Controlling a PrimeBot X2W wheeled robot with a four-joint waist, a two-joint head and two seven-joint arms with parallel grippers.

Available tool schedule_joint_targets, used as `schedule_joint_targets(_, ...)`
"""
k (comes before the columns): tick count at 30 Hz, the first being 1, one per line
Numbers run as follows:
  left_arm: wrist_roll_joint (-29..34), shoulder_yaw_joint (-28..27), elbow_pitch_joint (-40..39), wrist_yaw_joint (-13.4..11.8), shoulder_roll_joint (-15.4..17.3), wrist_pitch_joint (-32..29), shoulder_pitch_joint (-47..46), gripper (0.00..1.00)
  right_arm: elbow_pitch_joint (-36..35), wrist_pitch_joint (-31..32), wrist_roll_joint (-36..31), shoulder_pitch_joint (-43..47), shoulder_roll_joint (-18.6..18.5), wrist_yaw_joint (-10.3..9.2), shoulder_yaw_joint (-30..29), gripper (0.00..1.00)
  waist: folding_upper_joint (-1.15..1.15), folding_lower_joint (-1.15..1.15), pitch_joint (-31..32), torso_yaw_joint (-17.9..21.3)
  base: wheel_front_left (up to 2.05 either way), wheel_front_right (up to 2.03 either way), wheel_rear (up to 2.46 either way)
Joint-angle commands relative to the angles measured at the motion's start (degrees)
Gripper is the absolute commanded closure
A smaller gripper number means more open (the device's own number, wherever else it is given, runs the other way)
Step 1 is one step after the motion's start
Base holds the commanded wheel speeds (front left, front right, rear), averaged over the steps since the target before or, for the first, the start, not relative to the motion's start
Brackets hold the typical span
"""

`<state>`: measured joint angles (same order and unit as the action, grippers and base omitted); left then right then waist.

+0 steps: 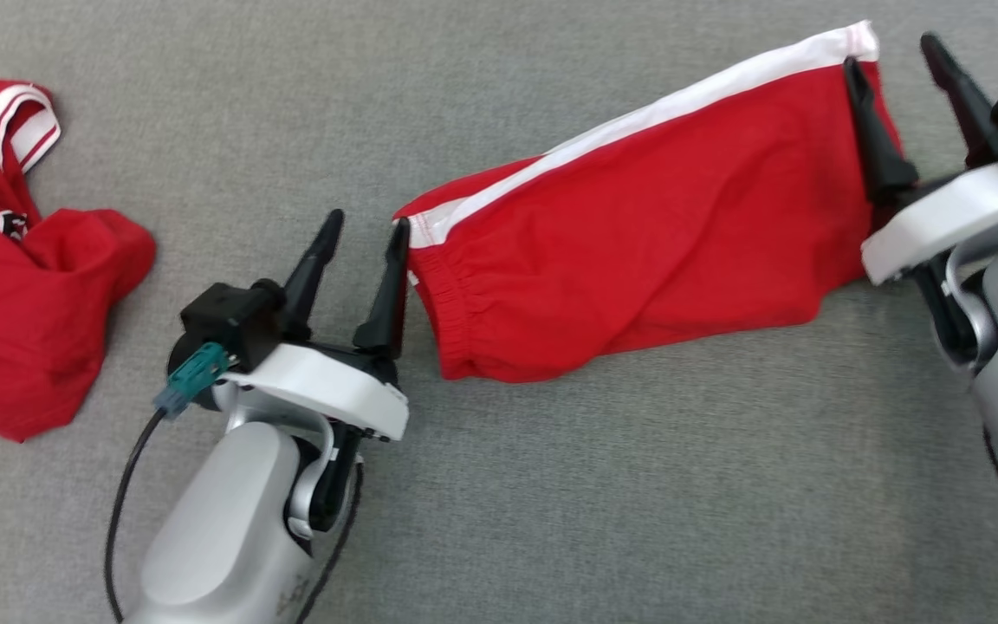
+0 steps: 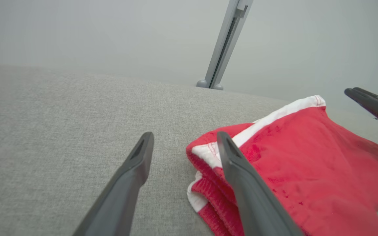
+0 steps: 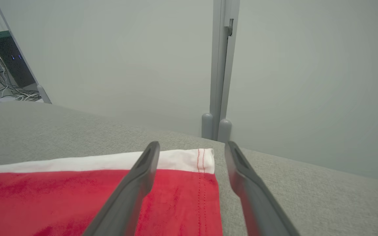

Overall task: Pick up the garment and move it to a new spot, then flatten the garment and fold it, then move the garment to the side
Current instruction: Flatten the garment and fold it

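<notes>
Grey woven fabric surface (image 1: 551, 503) spreads under both of my arms. My left gripper (image 1: 366, 222) has its two dark fingers spread wide and grips nothing. Its right-hand finger is at the gathered elastic waistband of the red shorts with a white side stripe (image 1: 638, 251); I cannot tell whether it touches. The shorts lie flat, running from that finger across to my right gripper (image 1: 891, 52). That gripper is also wide open and empty: its left-hand finger lies over the stitched leg hem, and the other is over bare surface just past the hem edge. Well left of my left fingers lies a crumpled red jersey with a white-and-red striped collar (image 1: 22, 321). Its dark lettering is too folded to read.
</notes>
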<state>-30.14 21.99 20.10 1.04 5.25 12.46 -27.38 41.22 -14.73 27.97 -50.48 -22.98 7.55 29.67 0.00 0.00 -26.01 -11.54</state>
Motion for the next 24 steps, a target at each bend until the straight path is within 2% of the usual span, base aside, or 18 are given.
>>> schedule_joint_targets(1, 0.86, -0.49, -0.48, -0.6, 0.62, 0.65, 0.19, 0.0, -0.69, -0.41, -0.7, 1.44, 0.33, -0.11, -0.55, 0.0, 0.0, 0.0, 1.54, 1.54, 0.0, 0.0, 0.0)
schedule_joint_targets(7, 3.7, -4.94, -3.35, -2.67, 2.43, 2.63, 2.38, 0.0, -13.98, -0.49, -6.21, 13.13, 4.58, -0.11, -11.13, 0.0, 0.0, 0.0, 4.41, 5.43, 0.0, 0.0, 0.0)
schedule_joint_targets(12, 7.08, -9.67, -6.95, -3.36, 3.33, 2.73, 4.8, 0.0, -23.36, -0.51, -9.67, 23.48, 8.56, -0.11, -17.07, 0.0, 0.0, 0.0, 6.98, 8.42, 0.0, 0.0, 0.0)
schedule_joint_targets(19, 10.41, -12.76, -7.64, -2.57, 4.25, 2.69, 10.48, 0.0, -30.52, -0.37, -12.92, 35.99, 11.85, -0.09, -19.8, 0.0, 0.0, 0.0, 10.98, 11.47, 0.0, 0.0, 0.0)
schedule_joint_targets(24, 11.99, -13.82, -7.47, -2.39, 4.62, 2.7, 15.36, 0.0, -35.03, 2.41, -14.22, 43.45, 13.42, -0.08, -21.29, 0.0, 0.0, 0.0, 13.66, 12.64, 0.0, 0.0, 0.0)
